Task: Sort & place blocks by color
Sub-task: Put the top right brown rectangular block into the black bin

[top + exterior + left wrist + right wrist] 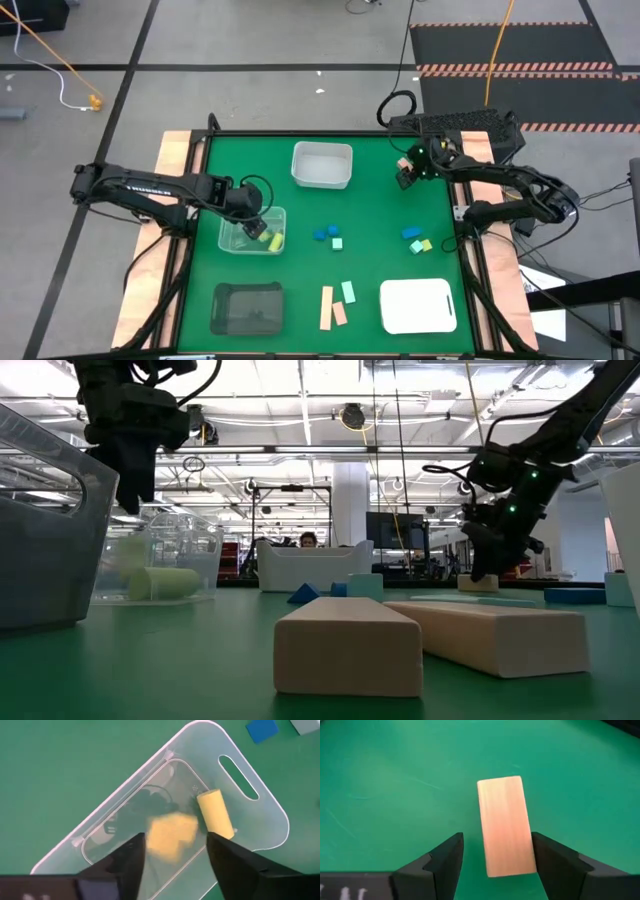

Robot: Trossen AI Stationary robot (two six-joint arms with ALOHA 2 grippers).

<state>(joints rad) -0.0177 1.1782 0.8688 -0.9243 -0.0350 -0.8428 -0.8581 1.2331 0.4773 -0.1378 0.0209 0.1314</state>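
Observation:
My left gripper (252, 226) hangs open over the clear tray (232, 240). Below its fingers a blurred yellow block (172, 836) shows inside the tray, beside a yellow cylinder (215, 812) that lies on the tray's floor. My right gripper (408, 172) stands open at the far right of the green table, just above a tan bar (506, 825) that lies flat on the mat. The bar shows between the two fingers, closer to one of them. More blocks lie loose at mid-table: blue ones (322, 235) and a mint one (338, 243).
A white tub (322, 165) stands at the far middle, a dark tray (247, 307) at the near left and a white tray (418, 305) at the near right. Two tan bars (332, 308) and a mint bar (348, 292) lie between them. Blue, yellow and mint blocks (415, 240) cluster at the right.

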